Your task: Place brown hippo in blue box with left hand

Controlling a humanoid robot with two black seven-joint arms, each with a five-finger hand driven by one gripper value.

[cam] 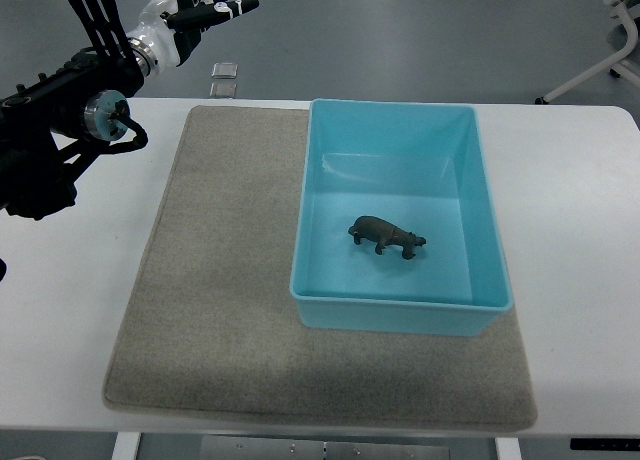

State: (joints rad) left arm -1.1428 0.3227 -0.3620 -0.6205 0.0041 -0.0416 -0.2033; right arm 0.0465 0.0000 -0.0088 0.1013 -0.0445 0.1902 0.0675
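Hippo lies in the box; left hand raised clear at far left, holding nothing.

Left to right: the left hand (205, 18) hangs off the table's far-left corner, fingers stretched out and loosely spread, nothing in them. One grey mat (220, 310) covers the middle of the one white table (60, 320). One blue box (400, 300) sits on the mat's right half, and one brown hippo (385, 235) stands upright near the middle of its floor, touching no wall. The hippo looks like a small moulded figure: judged light, rigid, fairly smooth, not fragile (legs and snout too thin to hold well). Best hold is across the barrel of the body, fingers on both flanks. Right hand not visible. Placement appears done.
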